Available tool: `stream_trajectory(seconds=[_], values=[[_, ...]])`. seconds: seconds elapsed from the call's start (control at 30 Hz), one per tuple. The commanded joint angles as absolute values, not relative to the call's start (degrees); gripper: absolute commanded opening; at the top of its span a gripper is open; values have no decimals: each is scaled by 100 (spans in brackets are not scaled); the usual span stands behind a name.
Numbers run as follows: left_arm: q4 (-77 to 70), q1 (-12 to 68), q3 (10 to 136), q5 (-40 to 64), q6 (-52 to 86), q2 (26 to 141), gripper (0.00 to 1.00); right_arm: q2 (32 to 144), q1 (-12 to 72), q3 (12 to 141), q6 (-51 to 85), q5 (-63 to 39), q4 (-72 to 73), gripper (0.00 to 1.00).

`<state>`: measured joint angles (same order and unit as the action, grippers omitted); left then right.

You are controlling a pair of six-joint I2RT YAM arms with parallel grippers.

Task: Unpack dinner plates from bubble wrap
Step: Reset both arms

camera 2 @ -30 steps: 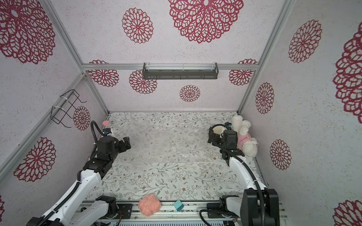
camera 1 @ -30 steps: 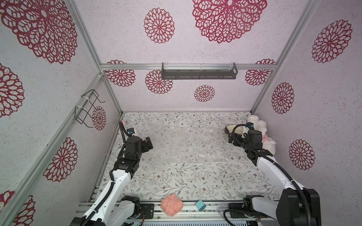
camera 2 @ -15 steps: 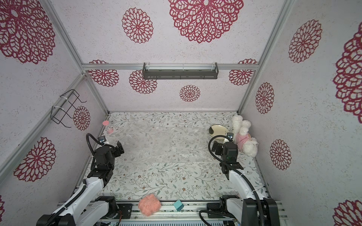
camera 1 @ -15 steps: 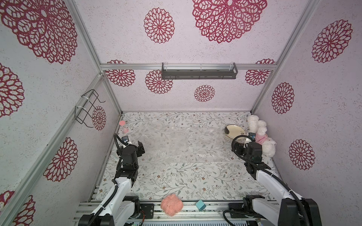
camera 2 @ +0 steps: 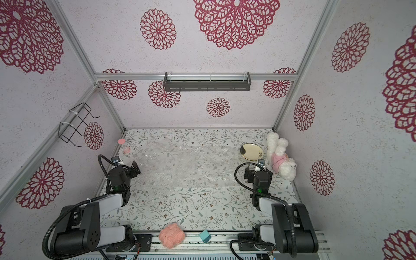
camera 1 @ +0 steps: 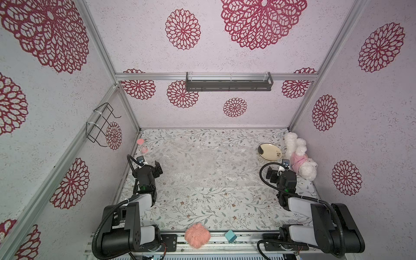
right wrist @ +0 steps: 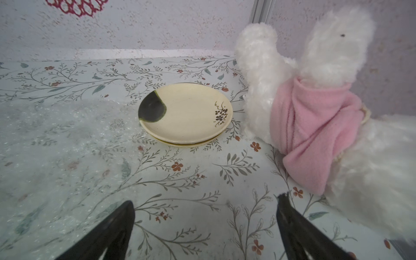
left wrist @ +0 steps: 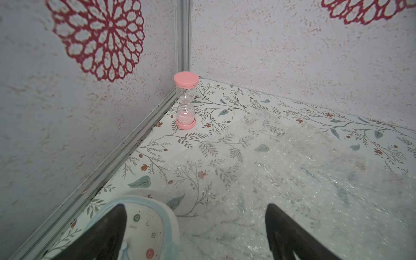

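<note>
Two dinner plates (right wrist: 184,112) showed, one cream atop another's yellowish edge, stacked far right beside one plush toy (right wrist: 315,117). One spread of bubble wrap (camera 1: 209,166) lay flat across the middle. The left gripper (left wrist: 195,204) and right gripper (right wrist: 207,198) each stood empty, jaws wide apart.

Overhead stereo pair, low wrist cameras

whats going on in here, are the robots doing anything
Neither arm is handling anything: the left gripper and right gripper are open and empty. The bubble wrap lies spread flat on the table. The dinner plates sit stacked and bare, a cream one on top, beside a white plush toy.
</note>
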<state>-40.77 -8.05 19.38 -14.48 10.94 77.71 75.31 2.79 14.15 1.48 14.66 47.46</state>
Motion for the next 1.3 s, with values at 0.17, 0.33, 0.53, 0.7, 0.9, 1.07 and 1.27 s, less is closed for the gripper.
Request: stream_trajectory(seconds=[0.17,0.33,0.53,0.7,0.9,1.07,1.27], values=[[-5029,-905,2237,-1059,1073,8649,97,8096,255,1636,57,1352,5947,99],[-5213,-899,2204,-1049,1040,8765,97,8827,246,1495,50,1344,6838,99],[-4846,-867,2393,-1017,1061,8778,97,8751,224,1499,74,1307,6712,99],[-4615,-715,2551,-1222,917,8842,97,8771,185,1526,110,1290,6681,99],[-4648,-696,2522,-1244,911,8816,97,8776,184,1518,107,1296,6732,99],[-4687,-677,2494,-1288,888,8798,97,8771,185,1513,104,1295,6728,99],[-4685,-673,2492,-1290,888,8798,97,8780,180,1523,92,1301,6724,99]])
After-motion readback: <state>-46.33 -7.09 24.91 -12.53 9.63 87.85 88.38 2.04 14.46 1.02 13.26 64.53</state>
